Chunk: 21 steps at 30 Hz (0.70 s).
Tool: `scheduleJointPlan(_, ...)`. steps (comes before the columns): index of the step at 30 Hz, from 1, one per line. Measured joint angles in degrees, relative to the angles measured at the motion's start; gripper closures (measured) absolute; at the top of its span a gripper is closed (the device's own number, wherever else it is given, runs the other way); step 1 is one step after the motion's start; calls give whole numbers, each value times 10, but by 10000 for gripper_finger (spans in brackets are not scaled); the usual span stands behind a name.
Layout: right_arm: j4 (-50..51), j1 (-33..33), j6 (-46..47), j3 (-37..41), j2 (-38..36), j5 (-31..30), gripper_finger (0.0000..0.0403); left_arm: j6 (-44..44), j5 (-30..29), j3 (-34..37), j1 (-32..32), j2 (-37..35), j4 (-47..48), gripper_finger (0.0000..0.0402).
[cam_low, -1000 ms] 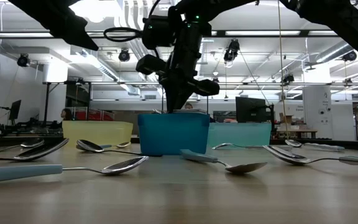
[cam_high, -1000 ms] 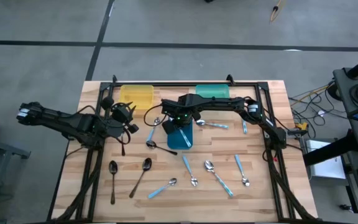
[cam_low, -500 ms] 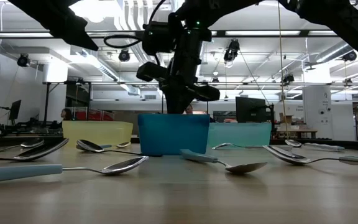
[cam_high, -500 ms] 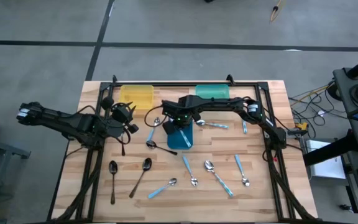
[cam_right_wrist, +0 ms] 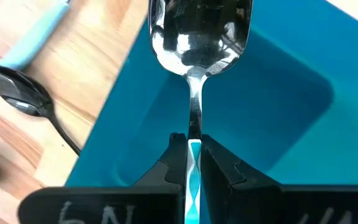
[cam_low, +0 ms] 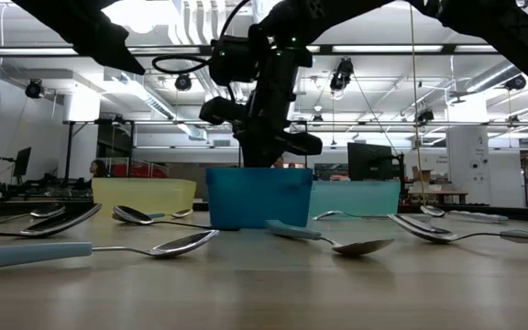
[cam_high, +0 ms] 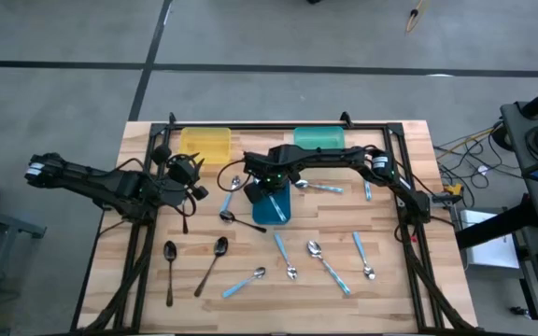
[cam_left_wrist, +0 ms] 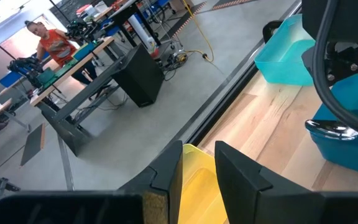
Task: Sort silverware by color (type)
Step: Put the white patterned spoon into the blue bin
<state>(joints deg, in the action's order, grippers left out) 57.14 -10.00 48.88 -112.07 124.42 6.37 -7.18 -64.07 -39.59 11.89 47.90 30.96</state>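
Observation:
My right gripper (cam_high: 267, 190) hangs over the blue tray (cam_high: 274, 210) at the table's middle, shut on a silver spoon with a light blue handle (cam_right_wrist: 196, 74). Seen in the low view, this gripper (cam_low: 266, 156) reaches down to the tray's rim, and the tray wall hides the spoon. My left gripper (cam_high: 194, 179) waits in the air near the yellow tray (cam_high: 205, 142), open, with nothing between its fingers (cam_left_wrist: 166, 180). Several more spoons lie flat on the wood: black ones (cam_high: 215, 261) at the near left, blue-handled ones (cam_high: 330, 266) at the near right. My right gripper pinches the spoon's light blue handle (cam_right_wrist: 193, 157) between its two fingers. The fingers point steeply down and lie along the spoon, whose neck and bowl (cam_right_wrist: 197, 28) stick out past the fingertips over the blue tray's inside. Whether the bowl touches the tray, I cannot tell.
A teal tray (cam_high: 318, 138) stands at the far edge, right of the yellow one. A black spoon (cam_high: 241, 221) and a silver spoon (cam_high: 234, 184) lie just left of the blue tray. A dark frame (cam_high: 400, 177) rims the table.
My right gripper has come down a little toward the blue tray, still shut on the blue-handled spoon, which now reaches lower into the tray.

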Motion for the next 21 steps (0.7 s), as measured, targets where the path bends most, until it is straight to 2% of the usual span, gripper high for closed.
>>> scheduleJointPlan(10, -31, 0, 1, 36, 0, 1, 387, 0, 0, 0, 0, 0, 0, 326)
scheduleJointPlan(21, -55, 0, -5, 38, 0, 0, 387, 0, 0, 0, 0, 0, 0, 326)
